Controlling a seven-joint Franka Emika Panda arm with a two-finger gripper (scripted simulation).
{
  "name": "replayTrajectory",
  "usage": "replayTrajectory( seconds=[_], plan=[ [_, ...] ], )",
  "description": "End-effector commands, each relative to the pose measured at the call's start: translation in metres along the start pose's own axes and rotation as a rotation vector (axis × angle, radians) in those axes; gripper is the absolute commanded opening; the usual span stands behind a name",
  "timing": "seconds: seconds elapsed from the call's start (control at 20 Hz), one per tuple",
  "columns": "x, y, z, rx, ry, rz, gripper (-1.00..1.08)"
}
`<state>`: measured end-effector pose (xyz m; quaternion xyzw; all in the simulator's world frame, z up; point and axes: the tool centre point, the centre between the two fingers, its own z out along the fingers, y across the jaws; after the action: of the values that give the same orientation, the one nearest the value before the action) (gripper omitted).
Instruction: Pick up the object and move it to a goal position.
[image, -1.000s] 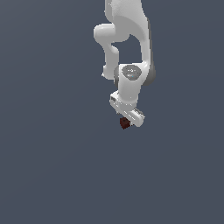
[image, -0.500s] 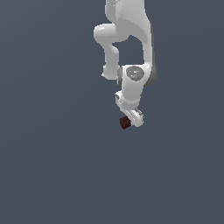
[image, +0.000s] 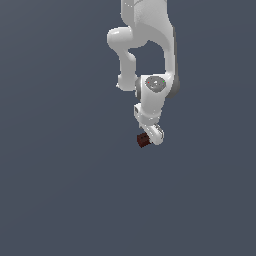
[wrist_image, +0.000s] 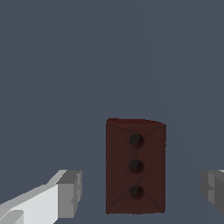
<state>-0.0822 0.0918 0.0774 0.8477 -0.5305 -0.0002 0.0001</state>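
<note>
My claw (image: 149, 136) hangs at the end of my white arm (image: 150, 45), over a flat grey-blue floor (image: 60, 190). In the exterior view the arm reaches down from the top of the frame, bends at the wrist, and ends in the claw, which tilts a little toward the exterior view's left.

The block (image: 143, 140) sits right at my fingertips. It is dark red-brown and far smaller than the claw. From outside it shows just past the white tip, on the exterior view's left of it, and I cannot tell from there whether it rests on the floor or is lifted.

The wrist view is plainer. The block (wrist_image: 135, 166) stands between my two fingers, a tall face turned toward the camera with three small dark holes in a row down its middle. One grey pad (wrist_image: 70, 192) is on one side of it and the other pad (wrist_image: 213, 186) on the far side. There is floor showing between each pad and the block, so the claw (wrist_image: 142, 190) is spread wide and grips nothing. The gap is narrower on the first pad's side than on the other.
</note>
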Motion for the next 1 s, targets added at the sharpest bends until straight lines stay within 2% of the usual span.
replayTrajectory(
  seconds=[0.0,0.25,0.95],
  plan=[
    [0.0,0.0,0.0,0.0,0.0,0.007,1.0],
    [0.0,0.0,0.005,0.0,0.0,0.003,1.0],
    [-0.001,0.001,0.05,0.0,0.0,0.007,1.0]
  ],
)
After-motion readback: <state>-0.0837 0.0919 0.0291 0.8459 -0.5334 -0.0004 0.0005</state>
